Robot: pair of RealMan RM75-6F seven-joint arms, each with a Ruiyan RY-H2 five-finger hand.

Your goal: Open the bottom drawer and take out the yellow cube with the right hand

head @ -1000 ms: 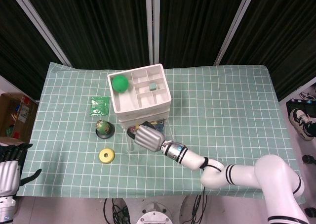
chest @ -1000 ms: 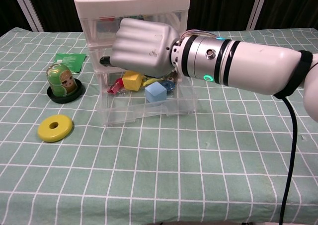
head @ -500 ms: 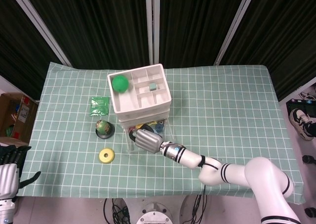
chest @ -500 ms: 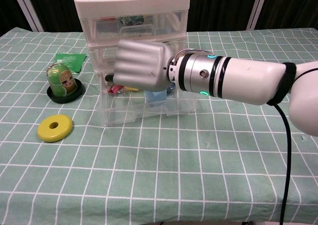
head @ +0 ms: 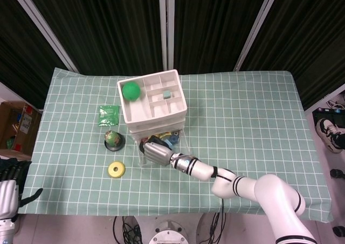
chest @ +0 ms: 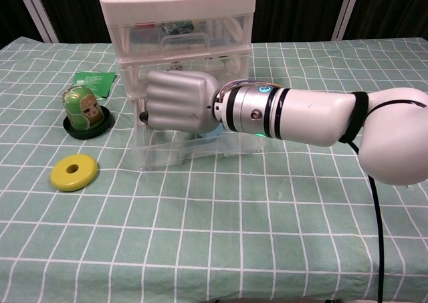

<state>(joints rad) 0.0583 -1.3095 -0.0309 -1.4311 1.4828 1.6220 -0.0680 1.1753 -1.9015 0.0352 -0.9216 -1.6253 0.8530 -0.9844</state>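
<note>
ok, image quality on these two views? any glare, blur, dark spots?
Head view: even light, sharp, black curtains swallow all background detail. Chest view: sharp too, soft highlights on the right hand, which blocks the open bottom drawer and the yellow cube; clear drawer walls make contents hard to read.

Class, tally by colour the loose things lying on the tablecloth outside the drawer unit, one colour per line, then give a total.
Green: 2, the packet and the doll on its dark base
Yellow: 1, the ring
Total: 3
</note>
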